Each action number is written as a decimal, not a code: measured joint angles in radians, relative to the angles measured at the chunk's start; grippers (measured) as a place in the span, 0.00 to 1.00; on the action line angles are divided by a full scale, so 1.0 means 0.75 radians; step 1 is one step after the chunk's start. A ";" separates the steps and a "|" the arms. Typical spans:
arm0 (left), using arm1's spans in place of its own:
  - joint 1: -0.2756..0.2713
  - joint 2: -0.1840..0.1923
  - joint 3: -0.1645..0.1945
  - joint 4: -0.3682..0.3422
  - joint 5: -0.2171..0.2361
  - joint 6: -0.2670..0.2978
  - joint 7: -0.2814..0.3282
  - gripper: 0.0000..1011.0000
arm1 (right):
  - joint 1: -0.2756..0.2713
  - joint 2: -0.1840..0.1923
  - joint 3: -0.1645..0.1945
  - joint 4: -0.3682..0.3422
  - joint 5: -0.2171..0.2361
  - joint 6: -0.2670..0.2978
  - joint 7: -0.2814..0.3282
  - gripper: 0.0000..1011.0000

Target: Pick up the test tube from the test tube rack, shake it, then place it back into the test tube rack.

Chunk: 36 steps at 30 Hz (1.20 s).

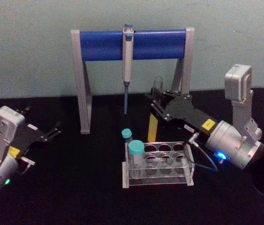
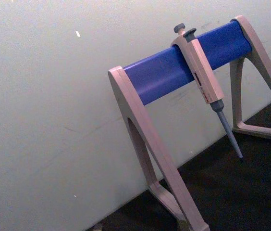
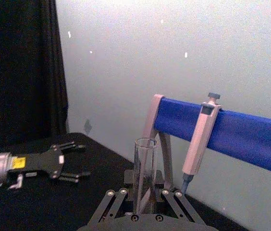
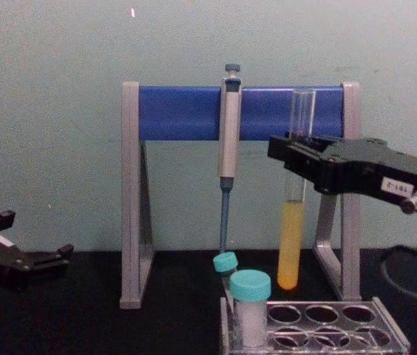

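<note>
Chest view: my right gripper [image 4: 291, 157] is clenched on the upper part of the test tube [image 4: 291, 244], which hangs upright beneath it, lifted clear of the test tube rack [image 4: 356, 319] below. Left gripper [image 4: 49, 258] sits parked well off to the side, fingers spread. Risks as I judge them: the tube is uncapped, so a hard shake could slosh liquid out. Glass may slip in the grip. The pipette [image 4: 228, 126] and stand [image 4: 179, 112] are near, and a wide swing could strike them.

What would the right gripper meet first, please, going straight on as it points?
The right gripper, shut on the test tube, likely meets the stand's far grey leg; the pipette hangs just beside; depth unclear.
</note>
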 joint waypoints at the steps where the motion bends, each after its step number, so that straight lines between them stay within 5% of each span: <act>1: 0.000 0.000 0.000 0.000 0.000 0.000 0.000 0.99 | 0.006 -0.005 -0.001 0.008 -0.001 -0.005 -0.004 0.23; 23: 0.000 0.000 0.000 0.000 0.000 0.000 0.000 0.99 | -0.021 -0.031 0.087 0.009 -0.063 -0.034 -0.149 0.24; 36: 0.000 0.000 0.000 0.000 0.000 0.000 0.000 0.99 | -0.116 0.060 0.123 -0.114 -0.114 0.032 -0.136 0.24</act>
